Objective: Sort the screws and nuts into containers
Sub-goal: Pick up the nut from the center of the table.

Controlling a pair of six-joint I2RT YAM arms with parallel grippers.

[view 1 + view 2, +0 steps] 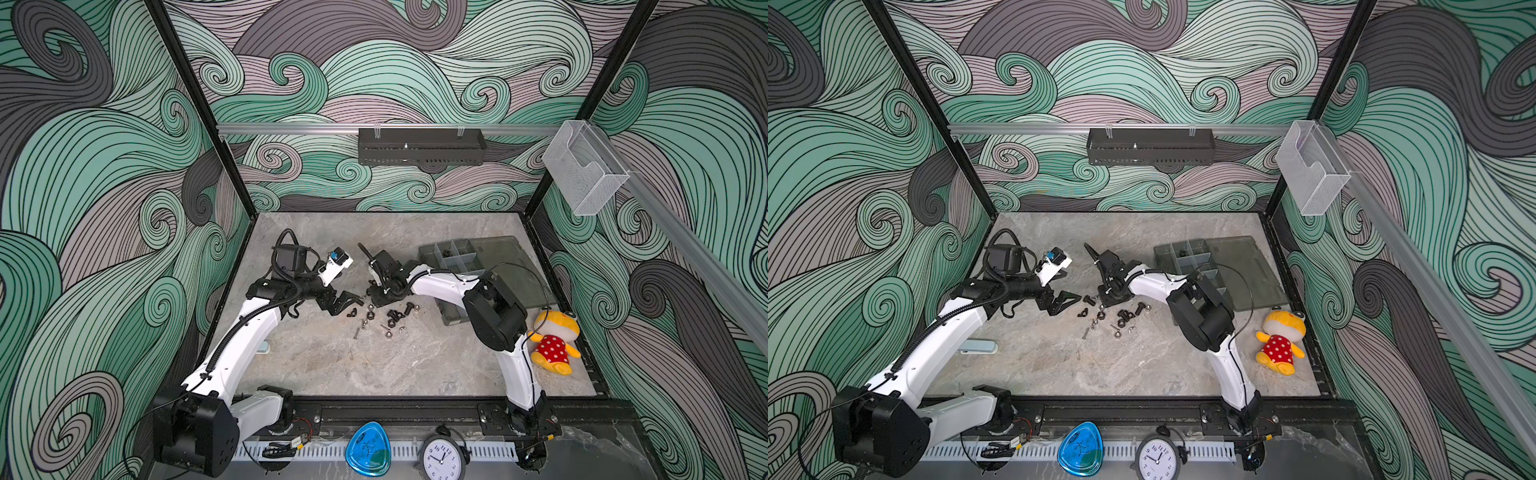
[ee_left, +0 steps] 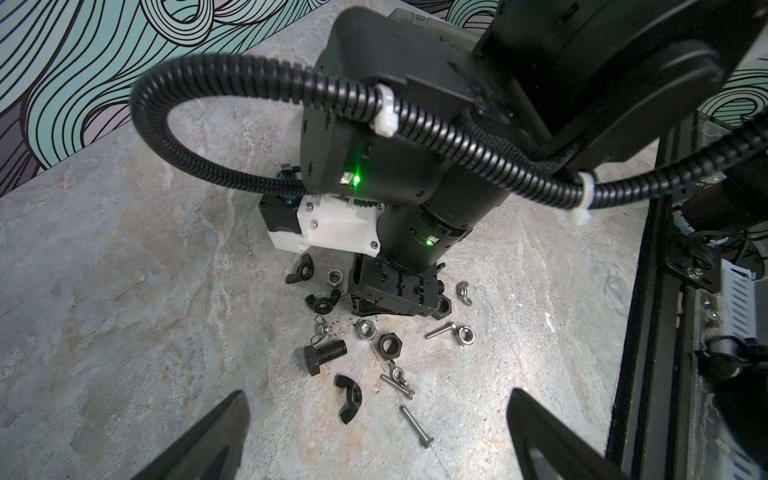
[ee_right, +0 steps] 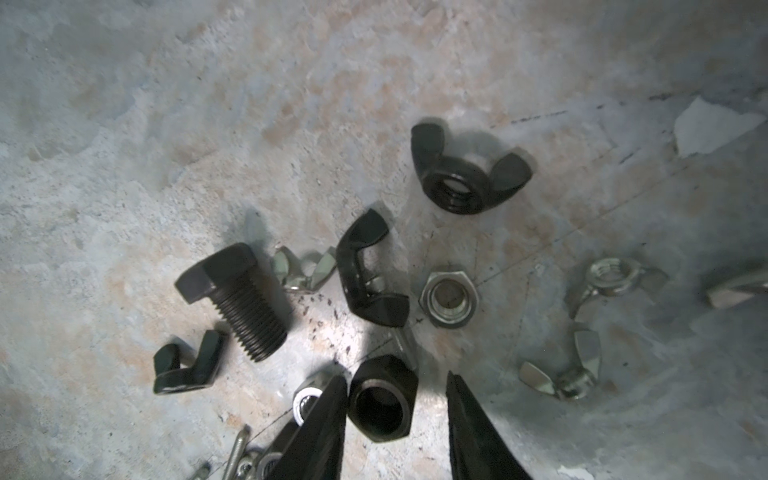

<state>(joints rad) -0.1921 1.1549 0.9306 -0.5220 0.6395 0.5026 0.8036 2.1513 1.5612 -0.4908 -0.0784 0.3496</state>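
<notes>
Closest to the right wrist camera, the right gripper [image 3: 395, 377] stands partly open astride a black hex nut [image 3: 382, 401]. One finger touches it, a gap shows at the other, and nothing is gripped. A silver nut [image 3: 305, 399] lies just under the touching finger, so closing could pinch both or flick the hex nut away. The pieces look small, hard and smooth; the black bolt [image 3: 237, 299] is coarsely threaded.

From the left wrist, the left gripper [image 2: 378, 394] gapes wide and empty above the scatter.

In a top view the pile [image 1: 392, 316] lies between the arms, and the organiser box [image 1: 428, 253] sits partly under the right arm.
</notes>
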